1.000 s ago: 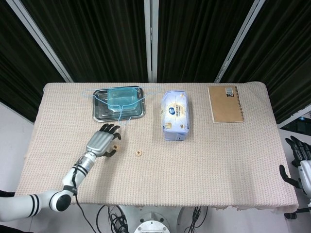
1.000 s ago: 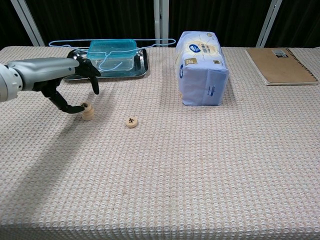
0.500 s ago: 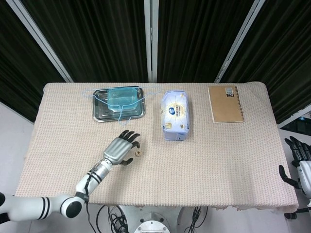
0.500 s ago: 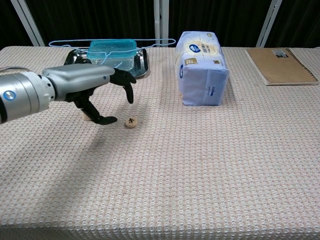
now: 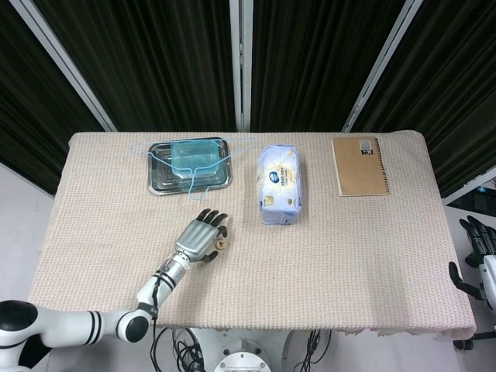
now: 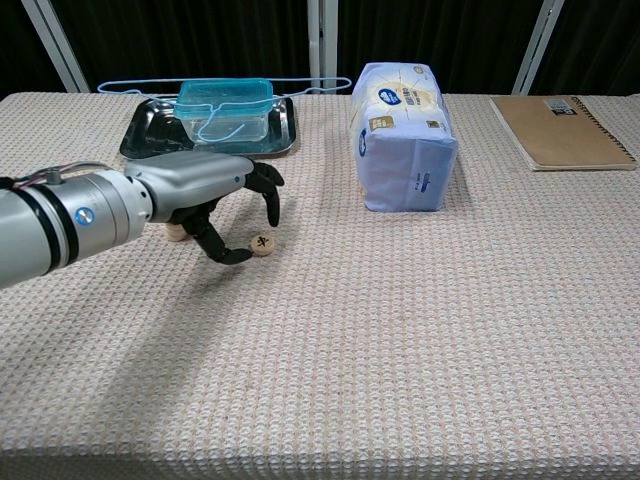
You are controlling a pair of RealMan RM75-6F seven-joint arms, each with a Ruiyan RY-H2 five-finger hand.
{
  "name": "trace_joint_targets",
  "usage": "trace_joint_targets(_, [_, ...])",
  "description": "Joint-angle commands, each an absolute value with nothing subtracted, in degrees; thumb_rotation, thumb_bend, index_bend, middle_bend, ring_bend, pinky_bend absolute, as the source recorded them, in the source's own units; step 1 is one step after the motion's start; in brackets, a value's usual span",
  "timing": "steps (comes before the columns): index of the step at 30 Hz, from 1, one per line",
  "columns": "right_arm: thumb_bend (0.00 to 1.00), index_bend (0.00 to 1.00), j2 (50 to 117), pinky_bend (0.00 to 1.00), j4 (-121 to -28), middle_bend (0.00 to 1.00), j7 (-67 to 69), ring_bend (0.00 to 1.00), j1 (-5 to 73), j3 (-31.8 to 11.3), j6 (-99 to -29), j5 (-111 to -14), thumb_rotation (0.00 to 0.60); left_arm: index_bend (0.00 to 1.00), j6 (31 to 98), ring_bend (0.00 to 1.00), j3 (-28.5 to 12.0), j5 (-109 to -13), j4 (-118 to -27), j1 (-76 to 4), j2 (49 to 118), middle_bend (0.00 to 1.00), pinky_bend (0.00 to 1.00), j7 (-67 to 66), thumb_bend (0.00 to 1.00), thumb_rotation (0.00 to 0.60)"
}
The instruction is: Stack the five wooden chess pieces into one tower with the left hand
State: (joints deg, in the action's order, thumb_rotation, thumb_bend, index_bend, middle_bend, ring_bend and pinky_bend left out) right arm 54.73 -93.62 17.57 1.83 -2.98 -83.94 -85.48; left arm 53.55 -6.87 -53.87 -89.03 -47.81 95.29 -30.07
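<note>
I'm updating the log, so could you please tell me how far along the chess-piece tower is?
Done: a short stack stands partly hidden behind the left robot hand; its piece count can't be read. In hand: nothing yet; the fingers arch over the single piece. Left: grasp it and set it on the stack.

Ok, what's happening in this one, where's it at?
The left hand is reaching over a single wooden chess piece lying loose on the tablecloth, fingers spread around it but not yet holding it. A short stack of pieces stands just behind the forearm. The right hand hangs idle off the table's edge.
</note>
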Motion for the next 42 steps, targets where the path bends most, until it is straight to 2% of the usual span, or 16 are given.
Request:
trace_joint_targets(1, [0.41,0.00,54.8,0.00,-93.7,0.00,17.5,0.00,1.9,-3.0,-83.9,-85.5,0.600,0.38,53.4,0.00,-6.8,-53.9,-88.7,-47.9,95.5,0.07,0.00,-29.9,0.31,0.600])
trace_joint_targets(42, [0.41,0.00,54.8,0.00,-93.9,0.00,17.1,0.00,1.7,-2.9,-84.2,-85.7,0.600,0.47,52.2,0.00,-6.3,-56.5,-84.0,-47.1,97.5,0.09,0.00,-24.8,0.31,0.600])
